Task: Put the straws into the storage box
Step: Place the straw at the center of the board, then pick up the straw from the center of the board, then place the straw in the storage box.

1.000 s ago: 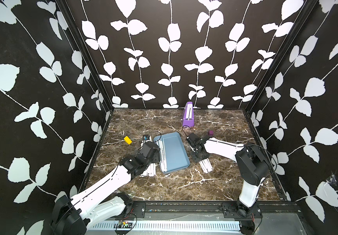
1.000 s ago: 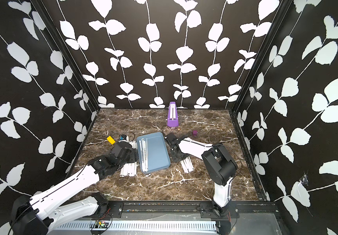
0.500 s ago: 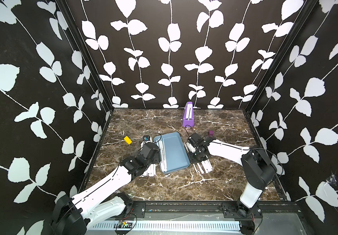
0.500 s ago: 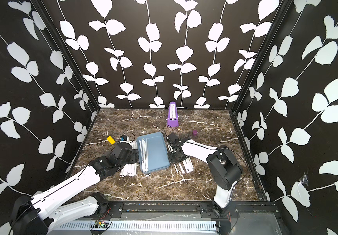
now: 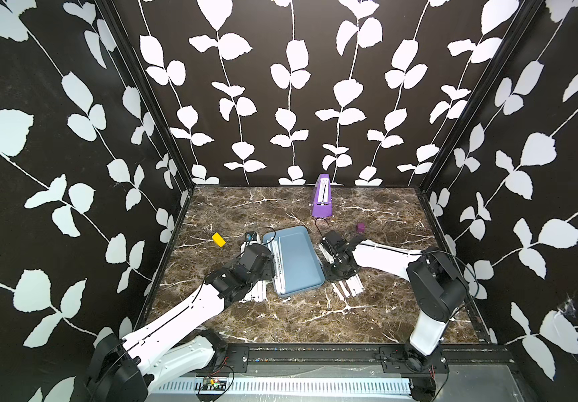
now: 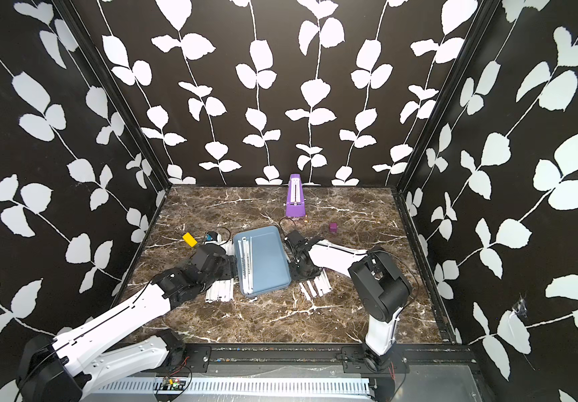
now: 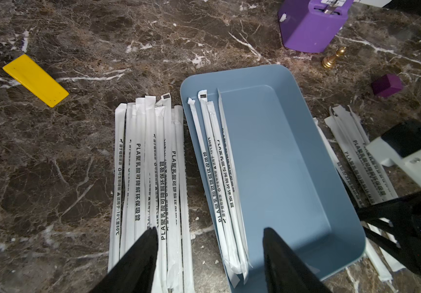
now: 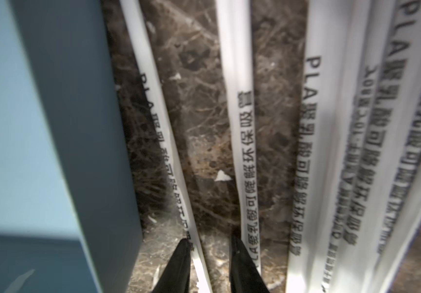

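Observation:
The storage box is a shallow light-blue tray in the middle of the marble floor. Four straws lie along its left inner side. My left gripper hovers open, one finger over a pile of straws left of the tray, the other over the tray. Several more straws lie right of the tray. My right gripper is low there, beside the tray wall. Its jaws are slightly open astride one straw that lies on the floor.
A tall purple wedge stands at the back, with a gold pawn and a small purple cube near it. A yellow block lies at the left.
My right gripper has slid forward along the tray's right side, and its jaws have parted a little. The left arm has stayed still.

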Controlling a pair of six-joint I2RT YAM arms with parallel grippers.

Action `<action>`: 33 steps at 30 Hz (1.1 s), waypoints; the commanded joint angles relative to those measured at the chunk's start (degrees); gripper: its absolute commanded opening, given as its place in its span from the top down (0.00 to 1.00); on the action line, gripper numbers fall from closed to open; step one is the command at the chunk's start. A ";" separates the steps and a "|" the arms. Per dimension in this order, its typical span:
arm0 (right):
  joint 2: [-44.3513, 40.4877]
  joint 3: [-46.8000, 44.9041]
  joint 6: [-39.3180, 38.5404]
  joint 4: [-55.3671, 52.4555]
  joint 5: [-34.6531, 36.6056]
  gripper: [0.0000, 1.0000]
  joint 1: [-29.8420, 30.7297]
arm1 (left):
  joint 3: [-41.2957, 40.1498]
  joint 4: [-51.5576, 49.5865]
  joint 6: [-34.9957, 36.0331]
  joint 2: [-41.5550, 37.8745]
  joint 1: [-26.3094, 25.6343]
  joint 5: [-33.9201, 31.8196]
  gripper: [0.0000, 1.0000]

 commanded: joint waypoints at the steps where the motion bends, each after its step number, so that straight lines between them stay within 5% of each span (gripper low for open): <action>1: 0.77 2.88 -0.82 -2.04 2.93 0.70 1.86 | 0.48 0.60 0.81 0.66 0.19 0.30 0.32; 10: 4.37 4.74 -1.37 -2.92 6.90 0.74 3.13 | 1.14 0.77 1.72 1.40 0.19 0.26 0.32; 19: 0.03 5.99 -2.16 -5.86 7.69 0.92 3.76 | 2.27 -2.02 2.08 1.28 0.78 -0.99 0.32; 26: -8.70 10.22 2.13 -9.04 6.71 0.94 4.15 | 1.13 -5.52 2.62 -2.02 9.44 4.29 0.38; 33: 3.57 21.01 12.06 1.73 -2.89 0.96 8.22 | -1.11 -1.90 2.58 3.94 9.82 9.98 0.43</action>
